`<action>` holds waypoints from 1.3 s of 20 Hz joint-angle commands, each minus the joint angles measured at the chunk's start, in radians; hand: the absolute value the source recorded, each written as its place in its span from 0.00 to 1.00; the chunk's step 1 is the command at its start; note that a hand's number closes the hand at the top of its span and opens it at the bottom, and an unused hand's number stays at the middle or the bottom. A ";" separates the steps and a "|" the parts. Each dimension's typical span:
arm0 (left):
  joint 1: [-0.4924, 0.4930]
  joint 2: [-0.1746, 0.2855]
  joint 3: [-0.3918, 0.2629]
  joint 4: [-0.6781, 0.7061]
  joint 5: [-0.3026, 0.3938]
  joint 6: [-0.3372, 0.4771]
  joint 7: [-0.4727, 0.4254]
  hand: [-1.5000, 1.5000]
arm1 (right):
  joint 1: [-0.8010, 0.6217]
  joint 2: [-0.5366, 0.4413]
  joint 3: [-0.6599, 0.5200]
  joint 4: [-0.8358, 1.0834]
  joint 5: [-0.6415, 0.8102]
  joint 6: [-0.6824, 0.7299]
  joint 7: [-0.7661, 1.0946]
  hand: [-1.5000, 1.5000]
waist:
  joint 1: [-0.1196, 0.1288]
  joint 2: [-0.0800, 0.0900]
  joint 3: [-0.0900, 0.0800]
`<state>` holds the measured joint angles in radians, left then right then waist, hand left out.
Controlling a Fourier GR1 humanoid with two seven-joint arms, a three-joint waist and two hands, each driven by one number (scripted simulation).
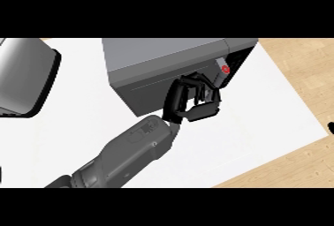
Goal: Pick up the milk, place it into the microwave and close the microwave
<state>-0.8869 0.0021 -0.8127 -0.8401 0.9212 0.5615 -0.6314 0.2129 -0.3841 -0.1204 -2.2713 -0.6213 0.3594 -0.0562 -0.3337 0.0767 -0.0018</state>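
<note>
I see the door handle, a grey bar with a round red mark, tilted and at my left hand just right of the frame's centre. It is on the dark front of the grey, boxy microwave, upper middle.

Microwave: grey box, top-centre of white table, dark control panel at its right end.
L hand: at microwave's front right, fingers curled at door handle.
Door handle: tilted, red spot, upper end at control panel's edge.
Far left: grey, black-rimmed obj, cut by frame.
R hand: only black tip, right edge.
</note>
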 commanded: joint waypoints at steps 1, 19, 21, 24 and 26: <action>-0.077 -0.002 0.029 0.082 0.031 -0.022 0.022 1.00 | -0.018 -0.015 -0.017 -0.004 -0.023 -0.006 0.012 0.00 | -0.012 0.015 0.000; -0.096 -0.002 -0.007 0.113 0.090 -0.023 -0.040 1.00 | -0.061 -0.077 -0.018 -0.004 -0.144 0.043 0.057 0.00 | -0.016 0.021 0.003; -0.094 -0.002 0.000 0.127 0.098 -0.026 -0.046 1.00 | -0.057 -0.081 -0.024 -0.002 -0.161 0.043 0.061 0.00 | -0.010 0.019 0.003; -0.102 -0.002 -0.007 0.121 0.115 -0.018 -0.041 1.00 | -0.066 -0.100 -0.030 -0.011 -0.176 0.047 0.074 0.00 | -0.022 0.016 0.002; -0.098 -0.002 -0.010 0.121 0.118 -0.017 -0.060 1.00 | -0.063 -0.104 -0.028 -0.003 -0.182 0.050 0.079 0.00 | -0.022 0.019 0.002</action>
<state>-0.9111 0.0029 -0.8553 -0.8058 1.0138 0.5648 -0.7277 0.1507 -0.4739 -0.1466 -2.2755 -0.7859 0.4020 0.0119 -0.3401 0.0796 0.0012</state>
